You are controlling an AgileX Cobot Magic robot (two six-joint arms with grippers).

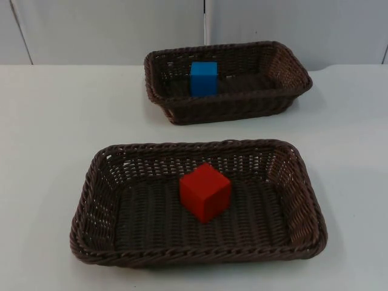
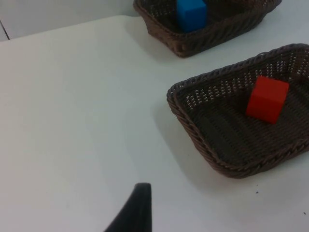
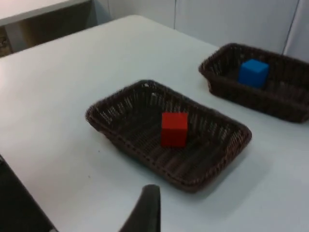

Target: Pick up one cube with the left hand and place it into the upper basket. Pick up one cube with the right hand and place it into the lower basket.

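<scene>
From above, the white table top (image 1: 48,151) carries two dark brown woven wicker baskets. The upper basket (image 1: 285,73), near the grey partition wall (image 1: 109,30), holds a blue cube (image 1: 204,77) at its left side. The lower basket (image 1: 97,200) holds a red cube (image 1: 205,191) about in its middle.

At the left wrist, a black fingertip of the left gripper (image 2: 135,210) hangs above bare table, well apart from both baskets; I cannot tell how far it is open.

At the right wrist, the right gripper's fingertip (image 3: 147,210) hovers just beside the lower basket's rim; its opening I cannot tell either.
</scene>
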